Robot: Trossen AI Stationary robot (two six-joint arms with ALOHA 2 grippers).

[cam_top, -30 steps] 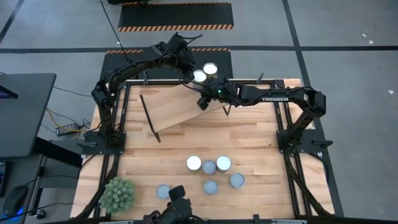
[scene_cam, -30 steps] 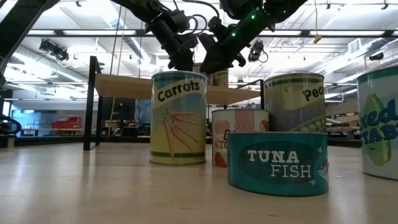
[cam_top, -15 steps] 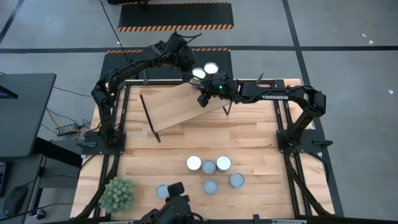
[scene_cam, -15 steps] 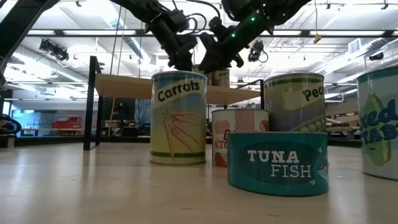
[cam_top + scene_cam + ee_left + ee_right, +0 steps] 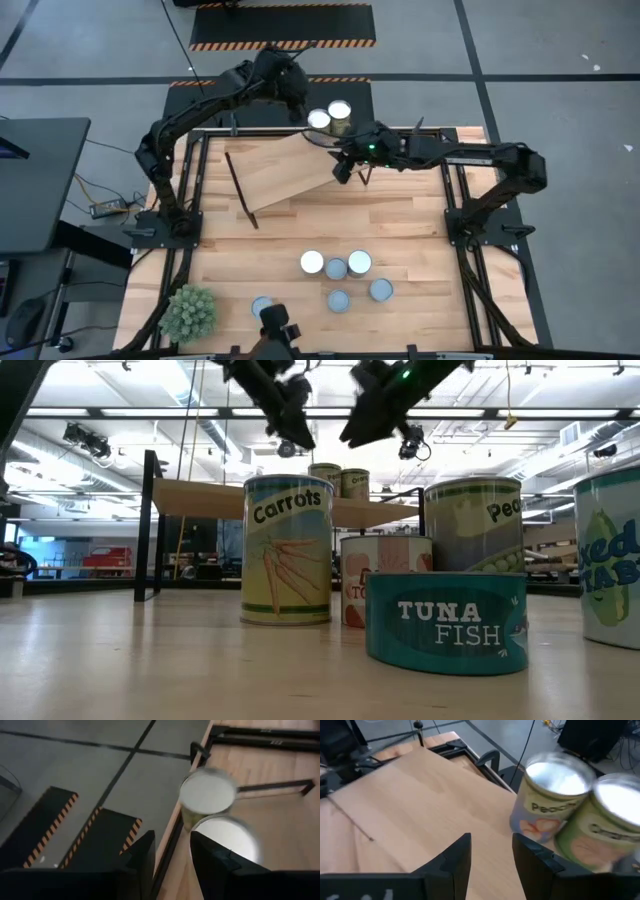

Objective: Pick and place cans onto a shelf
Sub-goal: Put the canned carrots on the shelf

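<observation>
Two cans stand upright side by side at the far edge of the tilted light-wood shelf (image 5: 290,172): a silvery-topped can (image 5: 319,120) and an olive-labelled can (image 5: 340,110). Both also show in the low view (image 5: 324,472). My left gripper (image 5: 297,98) is open and empty, just left of them and above them (image 5: 172,857). My right gripper (image 5: 343,168) is open and empty over the shelf's right end, on the near side of the cans (image 5: 492,855). Several more cans (image 5: 336,268) stand on the table near its front edge.
A spiky green plant (image 5: 189,311) stands at the near left corner. The shelf's black legs (image 5: 240,190) stand on the table's far half. In the low view, the carrots can (image 5: 288,548), the peas can (image 5: 473,525) and the flat tuna can (image 5: 446,622) stand close together.
Both grippers have risen and drawn back from the two cans on the shelf: my left gripper toward the far left, my right gripper toward the table's right and near edges. The two cans stay where they were.
</observation>
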